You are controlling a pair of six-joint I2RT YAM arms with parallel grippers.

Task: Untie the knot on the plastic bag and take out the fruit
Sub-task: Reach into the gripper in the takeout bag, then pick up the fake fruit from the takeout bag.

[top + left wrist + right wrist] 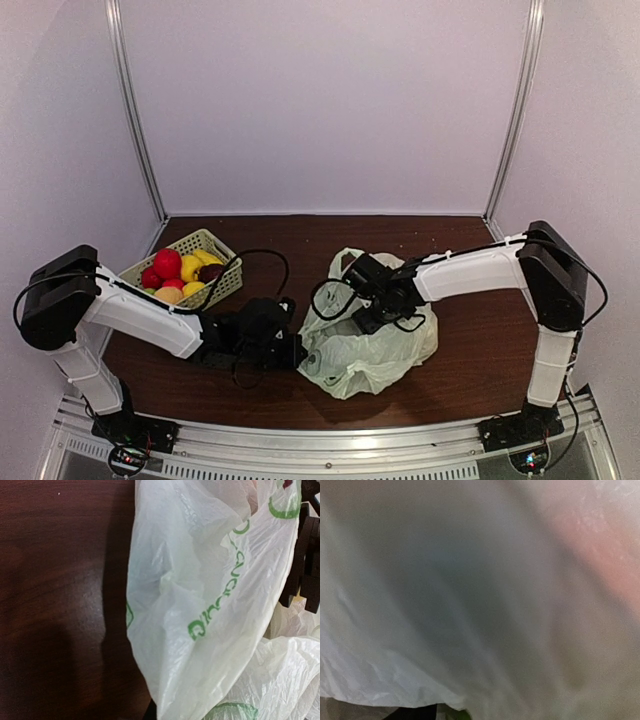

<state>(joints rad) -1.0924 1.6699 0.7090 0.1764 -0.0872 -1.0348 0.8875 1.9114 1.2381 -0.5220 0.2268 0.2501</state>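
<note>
Two tools at the plastic bag, knot not discernible

The plastic bag (385,350) lies crumpled on the dark wooden surface (470,360), near the front and between the two arms. The left tool (293,348) lies low on the surface at the bag's left edge with its fingers together, but I cannot tell whether a fold of plastic is pinched between them. The right tool (368,305) sits on top of the bag's upper part; plastic blankets its own camera, so I cannot tell how its fingers stand. A peach-pink patch (605,565) shows through the plastic there. Green lettering (220,595) runs across the bag. A pale green basket (228,285) stands well to the left, holding red and yellow pieces (172,268).
</note>
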